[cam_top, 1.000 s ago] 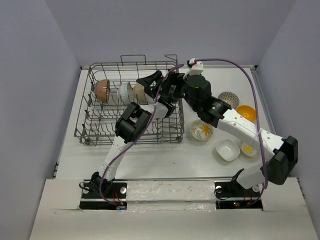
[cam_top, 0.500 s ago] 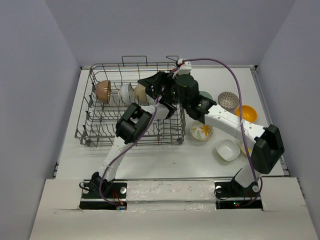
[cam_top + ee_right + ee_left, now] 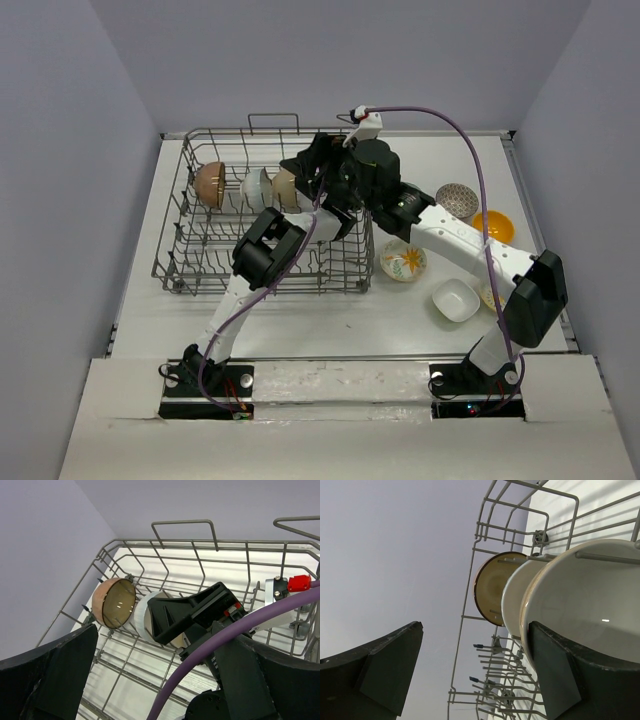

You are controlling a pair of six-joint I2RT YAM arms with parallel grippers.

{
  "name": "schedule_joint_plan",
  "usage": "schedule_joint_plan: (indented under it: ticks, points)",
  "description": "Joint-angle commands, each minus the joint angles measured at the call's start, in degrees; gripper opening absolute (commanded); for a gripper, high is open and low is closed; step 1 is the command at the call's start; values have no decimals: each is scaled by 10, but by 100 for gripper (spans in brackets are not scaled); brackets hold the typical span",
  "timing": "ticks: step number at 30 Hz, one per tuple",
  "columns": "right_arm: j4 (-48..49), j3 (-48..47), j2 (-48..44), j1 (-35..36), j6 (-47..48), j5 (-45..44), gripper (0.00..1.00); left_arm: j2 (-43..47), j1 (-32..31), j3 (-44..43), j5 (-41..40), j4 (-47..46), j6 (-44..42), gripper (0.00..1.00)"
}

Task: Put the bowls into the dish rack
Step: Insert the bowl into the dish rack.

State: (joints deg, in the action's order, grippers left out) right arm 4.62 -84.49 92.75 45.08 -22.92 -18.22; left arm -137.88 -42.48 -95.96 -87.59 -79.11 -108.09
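White tabletop (image 3: 300, 320) | grey wire dish rack (image 3: 180, 215) holds brown ceramic bowl (image 3: 210, 182), pale bowl (image 3: 255, 186), cream bowl (image 3: 285, 187) on edge | left gripper (image 3: 475, 630), right gripper (image 3: 155, 635): jaws spread wide

Count was: 1 dish rack (image 3: 200, 262). 3 stood inside it: brown bowl (image 3: 209, 182), white bowl (image 3: 255, 187), cream bowl (image 3: 285, 188). 4 more sat in clear view on the desk (image 3: 330, 315): speckled bowl (image 3: 455, 200), orange bowl (image 3: 493, 226), floral bowl (image 3: 403, 261), square white bowl (image 3: 456, 300). 7 countable; anything behind the right arm (image 3: 470, 245) couldn't be counted. 2 tools: left tool (image 3: 475, 670), right tool (image 3: 155, 675).
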Motion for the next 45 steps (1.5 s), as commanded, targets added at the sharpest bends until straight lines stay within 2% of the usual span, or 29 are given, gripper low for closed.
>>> schedule_joint_plan:
  ticks: [1, 16, 22, 29, 35, 45]
  points:
    - [24, -31, -18, 9, 1, 2, 100, 75, -34, -13, -108, -366, -189, 99]
    - [-7, -82, 0, 48, 35, -22, 100, 71, -35, -26, -108, -402, -202, 99]
    - [-5, -78, 2, 54, 38, -23, 100, 77, -35, -12, -108, -401, -198, 99]
    - [-37, -130, 19, 78, 53, -34, 100, 104, -36, 10, -108, -376, -179, 99]
    - [-21, -115, 16, 78, 47, -32, 100, 113, -38, 17, -108, -375, -181, 99]
    - [-37, -146, 28, 84, 53, -24, 100, 118, -40, 12, -108, -396, -187, 99]
